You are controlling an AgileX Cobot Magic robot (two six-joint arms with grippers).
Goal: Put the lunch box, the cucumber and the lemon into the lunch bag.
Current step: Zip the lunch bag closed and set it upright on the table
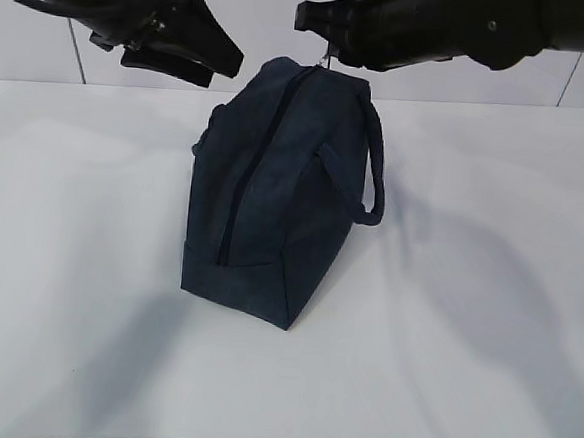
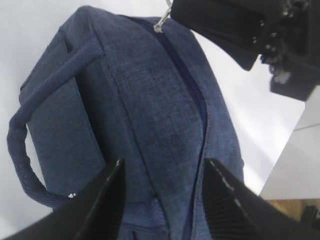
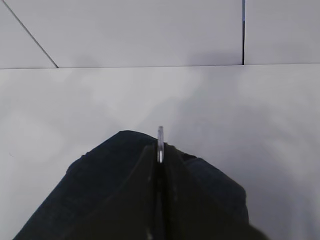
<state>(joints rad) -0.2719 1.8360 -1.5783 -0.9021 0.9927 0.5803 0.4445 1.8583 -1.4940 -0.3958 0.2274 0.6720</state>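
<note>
Setting: white tabletop [image 1: 485,323] is lying bare around the bag, with a pale panelled wall running behind it.
Lunch bag: the lunch bag [image 1: 273,198] is standing mid-tabletop, its zipper [image 1: 242,190] looking closed along its visible length.
Lunch box, cucumber, lemon: none is showing in any view.
Left tool: the left tool [image 2: 162,200] is hovering released, fingers spread above the bag's near top.
Right tool: the right tool [image 3: 160,165] is pinching the ring pull [image 3: 160,142] at the far end, clenched on it.
Step advice: probably keeping the pull line along the zipper track while the left tool is steadying the fabric.
Views: only the right wrist view is showing the clamped ring edge-on; the left wrist view is showing the spread fingers.
</note>
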